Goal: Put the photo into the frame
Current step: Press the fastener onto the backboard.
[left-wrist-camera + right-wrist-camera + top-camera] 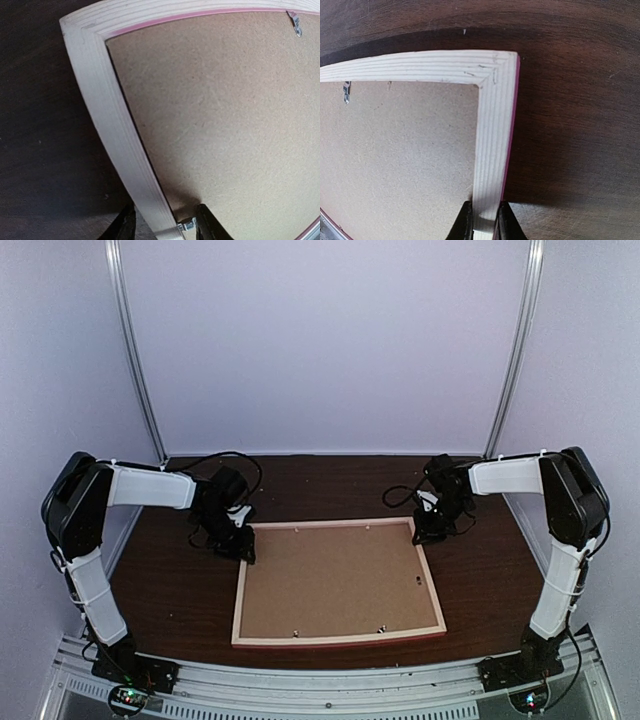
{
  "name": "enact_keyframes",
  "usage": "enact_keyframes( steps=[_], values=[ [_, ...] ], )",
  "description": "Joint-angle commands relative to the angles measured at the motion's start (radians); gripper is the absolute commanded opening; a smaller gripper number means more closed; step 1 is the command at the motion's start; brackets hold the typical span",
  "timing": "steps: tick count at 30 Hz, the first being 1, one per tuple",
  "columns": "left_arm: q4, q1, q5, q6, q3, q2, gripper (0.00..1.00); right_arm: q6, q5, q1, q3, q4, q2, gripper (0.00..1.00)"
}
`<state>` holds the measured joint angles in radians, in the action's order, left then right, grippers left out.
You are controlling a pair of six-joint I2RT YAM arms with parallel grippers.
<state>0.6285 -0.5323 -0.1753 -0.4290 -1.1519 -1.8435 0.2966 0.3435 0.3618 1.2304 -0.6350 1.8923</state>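
From above, we're looking at the large rectangular frame (241,590), pale wood at the back with a thin pink moulding, lying face down on the dark brown wooden desk (480,570). A plain brown backing board (335,580) fills its opening. The photo is nowhere to be seen: it may lie under that board or out of shot, and we cannot tell which. So as we judge it, the loading is either done or not yet begun, and what is left hangs on that. Both arms reach in from the sides with elbows bent, the left pincer (238,538) on the frame's far left corner and the right pincer (428,530) on the far right corner.

Over to the left wrist: the left pincer (165,227) straddles the pale frame rail, one finger outside and one over the backing board. A small metal tab (186,225) sits in the gap on the inner side. It is not clamping, just standing astride.

Now the right wrist: the right pincer (485,225) is closed on the frame rail just below the corner, with both fingers pressed against the wood.
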Motion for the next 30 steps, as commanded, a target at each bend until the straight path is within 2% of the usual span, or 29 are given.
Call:
enact_keyframes(
  steps=[1, 8, 14, 30],
  values=[
    [0.067, 0.002, -0.016, 0.007, -0.001, 0.012, 0.49, -0.030, 0.002, 0.000, -0.011, -0.059, 0.017, 0.11],
    [0.051, 0.003, -0.026, 0.014, 0.017, 0.070, 0.64, -0.028, -0.003, 0.000, -0.007, -0.067, 0.007, 0.11],
    [0.042, 0.002, -0.048, 0.011, 0.083, 0.107, 0.66, -0.024, -0.007, 0.000, 0.002, -0.071, 0.004, 0.13],
    [0.003, -0.003, -0.090, -0.017, 0.127, 0.078, 0.39, -0.014, -0.014, 0.000, 0.002, -0.071, -0.007, 0.16]
  ],
)
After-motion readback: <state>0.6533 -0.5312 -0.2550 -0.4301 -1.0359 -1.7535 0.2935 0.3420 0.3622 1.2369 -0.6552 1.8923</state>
